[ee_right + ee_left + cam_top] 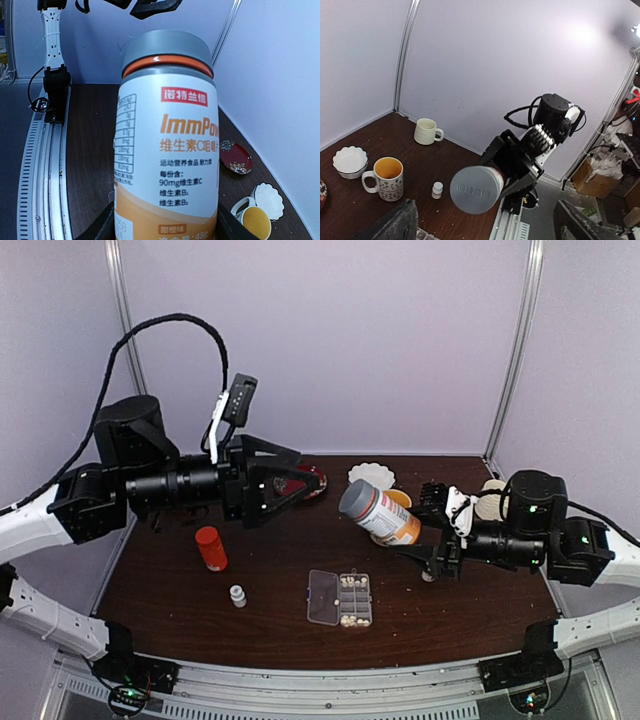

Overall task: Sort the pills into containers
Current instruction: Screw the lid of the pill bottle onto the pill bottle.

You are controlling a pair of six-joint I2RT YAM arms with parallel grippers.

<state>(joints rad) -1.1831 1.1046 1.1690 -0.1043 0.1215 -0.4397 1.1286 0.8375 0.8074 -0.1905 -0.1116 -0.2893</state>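
Observation:
The clear pill box lies open at the table's front centre, and pale pills fill several of its cells. My right gripper is shut on the base of a grey-capped white and orange vitamin bottle, holding it tilted above the table, cap toward the left arm. In the right wrist view that bottle fills the frame between my fingers. My left gripper hovers open and empty at the back centre. In its wrist view the grey cap faces the camera, ahead of the left gripper.
A red-capped orange bottle and a tiny white bottle stand left of the pill box. At the back are a red dish, a white scalloped bowl, a yellow-lined mug and a cream mug.

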